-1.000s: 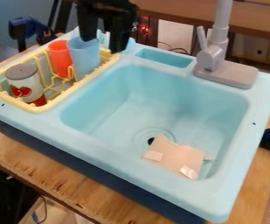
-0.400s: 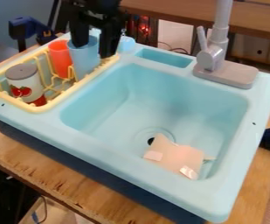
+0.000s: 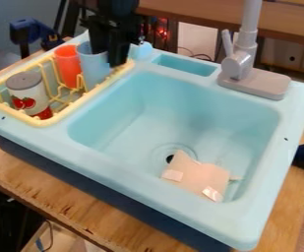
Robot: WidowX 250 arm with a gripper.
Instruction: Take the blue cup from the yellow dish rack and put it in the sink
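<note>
The black gripper (image 3: 108, 55) is over the back right of the yellow dish rack (image 3: 55, 118), shut on the right wall of a light blue cup (image 3: 92, 67). One finger is down inside the cup and the other is outside, against its right side. The cup stands upright in the rack. Just left of it is an orange-red cup (image 3: 67, 65), also upright. A can with a grey top and red fruit on its label (image 3: 28, 93) stands at the rack's left end.
The light blue sink (image 3: 180, 108) has a pale pinkish piece (image 3: 198, 178) lying beside its drain. A grey faucet (image 3: 239, 64) rises at the back right. A small light blue knob (image 3: 143, 49) is right of the gripper.
The gripper moved down and left to the blue cup, then slightly right as its fingers came together on the cup's wall. The cup appears barely shifted.
</note>
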